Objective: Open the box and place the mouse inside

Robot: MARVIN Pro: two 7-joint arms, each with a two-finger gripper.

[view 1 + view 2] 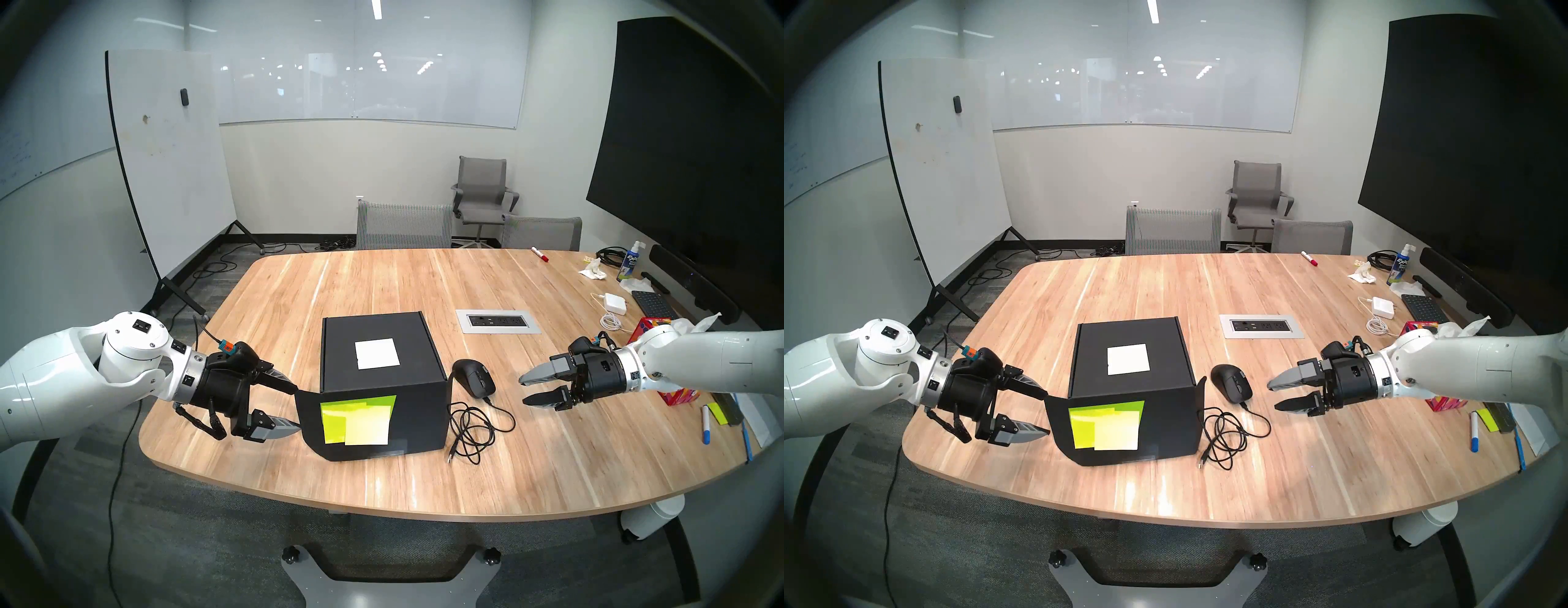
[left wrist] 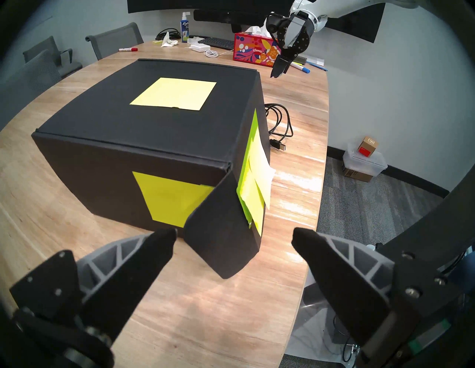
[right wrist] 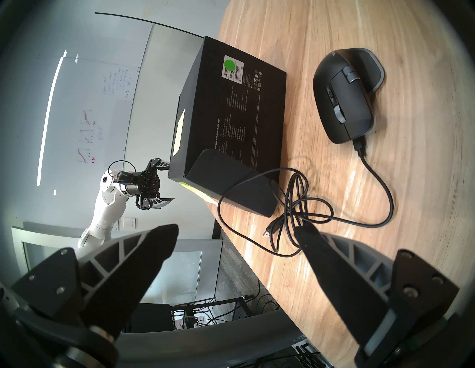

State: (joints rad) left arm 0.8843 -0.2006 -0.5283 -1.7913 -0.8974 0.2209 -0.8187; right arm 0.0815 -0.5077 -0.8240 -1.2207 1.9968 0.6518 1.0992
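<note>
We see the box (image 1: 382, 373) shut mid-worktop (image 1: 424, 488), mouse (image 1: 475, 377) just right. Left claw (image 1: 292, 405) and right claw (image 1: 526, 390) both released, empty. Only right wrist shows box's printed label (image 3: 232, 68).

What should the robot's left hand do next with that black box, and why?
Probably ease the left gripper a little further toward the box and close on the side flap that sticks out at its near corner. The lid is still shut, the open jaws already straddle that flap's edge, and the mouse waits on the table beside the box, so opening seems to come first.
</note>
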